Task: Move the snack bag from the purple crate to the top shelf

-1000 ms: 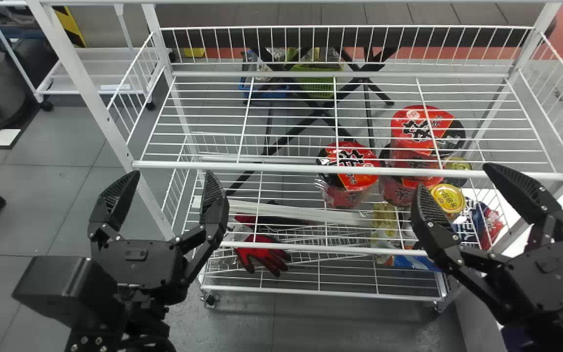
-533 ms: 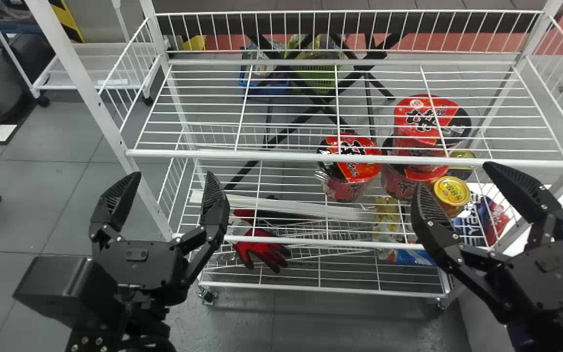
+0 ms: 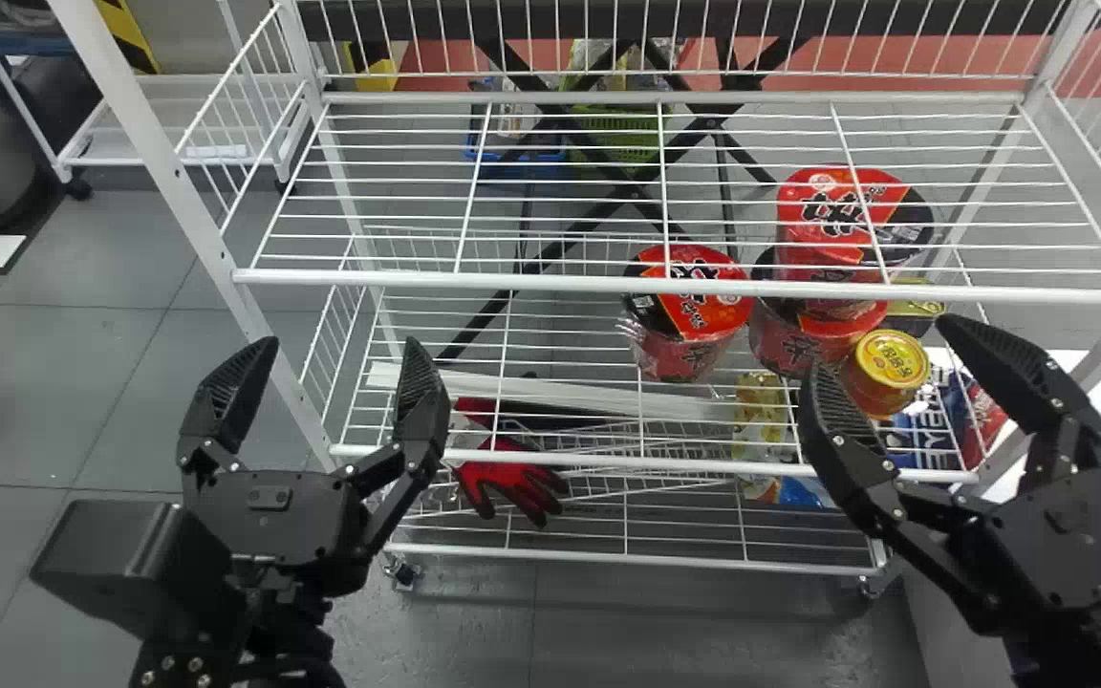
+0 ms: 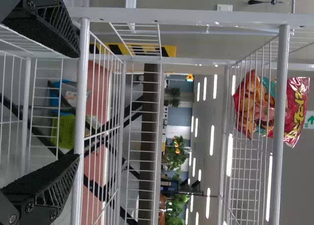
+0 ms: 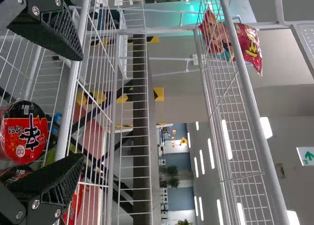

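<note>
The red snack bag (image 4: 298,107) lies on the top shelf (image 4: 277,186). The left gripper (image 3: 333,352) and the right gripper (image 3: 880,346) are before the white rack (image 3: 550,281), and both have their fingers apart.

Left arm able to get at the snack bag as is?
Probably not: the left gripper sits below the top shelf, which seems to block the way up to the snack bag.
</note>
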Robot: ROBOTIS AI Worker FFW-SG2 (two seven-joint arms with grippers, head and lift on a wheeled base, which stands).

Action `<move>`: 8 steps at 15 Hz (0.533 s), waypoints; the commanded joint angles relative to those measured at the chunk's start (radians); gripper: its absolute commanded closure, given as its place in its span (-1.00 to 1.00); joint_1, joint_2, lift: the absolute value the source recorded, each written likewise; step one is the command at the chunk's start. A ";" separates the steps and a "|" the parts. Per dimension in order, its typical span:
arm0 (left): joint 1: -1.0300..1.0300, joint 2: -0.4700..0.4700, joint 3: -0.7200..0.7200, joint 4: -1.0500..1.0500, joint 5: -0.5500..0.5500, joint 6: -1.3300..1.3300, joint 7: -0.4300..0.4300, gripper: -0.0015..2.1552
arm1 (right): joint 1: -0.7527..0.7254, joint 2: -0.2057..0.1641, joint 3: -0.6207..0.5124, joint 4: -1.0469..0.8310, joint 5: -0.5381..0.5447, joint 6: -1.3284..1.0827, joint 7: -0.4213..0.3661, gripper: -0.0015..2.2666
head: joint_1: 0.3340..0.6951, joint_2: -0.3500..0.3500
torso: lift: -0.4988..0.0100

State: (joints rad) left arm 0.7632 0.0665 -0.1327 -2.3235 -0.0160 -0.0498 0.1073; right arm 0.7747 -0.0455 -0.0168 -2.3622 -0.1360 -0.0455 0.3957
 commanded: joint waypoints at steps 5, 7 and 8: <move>-0.016 -0.001 0.001 0.016 -0.006 0.025 0.003 -0.92 | 0.014 0.012 -0.074 -0.132 0.009 0.235 -0.034 -0.89 | 1.00 0.12 | -0.83; -0.022 -0.001 -0.001 0.027 -0.006 0.028 0.005 -0.92 | 0.024 0.027 -0.149 -0.261 0.012 0.502 -0.067 -0.89 | 1.00 0.04 | -0.83; -0.028 -0.001 -0.001 0.036 -0.002 0.028 0.003 -0.92 | 0.024 0.041 -0.201 -0.327 0.010 0.665 -0.072 -0.89 | 1.00 0.01 | -0.83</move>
State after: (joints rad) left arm 0.7422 0.0659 -0.1330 -2.2986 -0.0212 -0.0234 0.1114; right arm 0.7961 -0.0217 -0.1472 -2.5914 -0.1249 0.3923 0.3282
